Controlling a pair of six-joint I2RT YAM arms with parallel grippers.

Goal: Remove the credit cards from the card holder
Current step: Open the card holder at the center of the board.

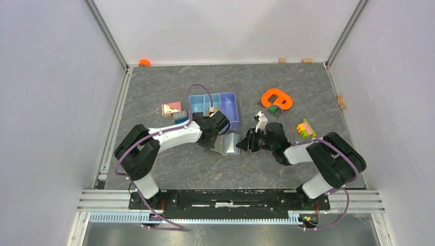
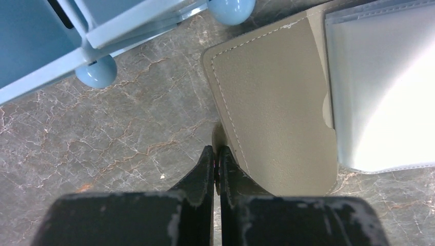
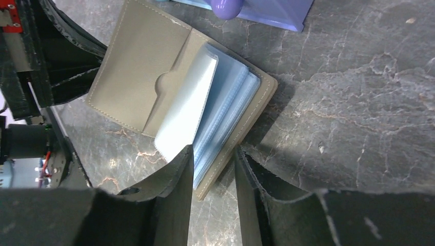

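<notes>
- The card holder (image 1: 227,144) lies open on the grey marbled tabletop (image 1: 205,174), between the two grippers; its taupe pocket flap is on the left gripper's side and its pale blue clear sleeves (image 3: 225,102) are fanned on the right gripper's side.
- The left gripper (image 2: 216,152) is closed tight, fingertips against the holder's edge; we cannot tell whether a layer of the cover is pinched.
- The right gripper (image 3: 213,154) stands at a narrow gap, its fingers (image 3: 172,177) either side of the holder's near corner; one finger overlaps a sleeve, the other stands just clear of the cover.
- Whether credit cards sit in the sleeves we cannot tell.
- The blue-and-purple tray (image 1: 237,110) sits just beyond the holder, its ball feet (image 2: 96,72) close to the far edge; it crowds the left arm.
- An orange loop-shaped piece (image 1: 276,98), yellow-and-pink bricks (image 1: 306,128) and pink and tan blocks (image 1: 172,108) lie well apart from the holder.
</notes>
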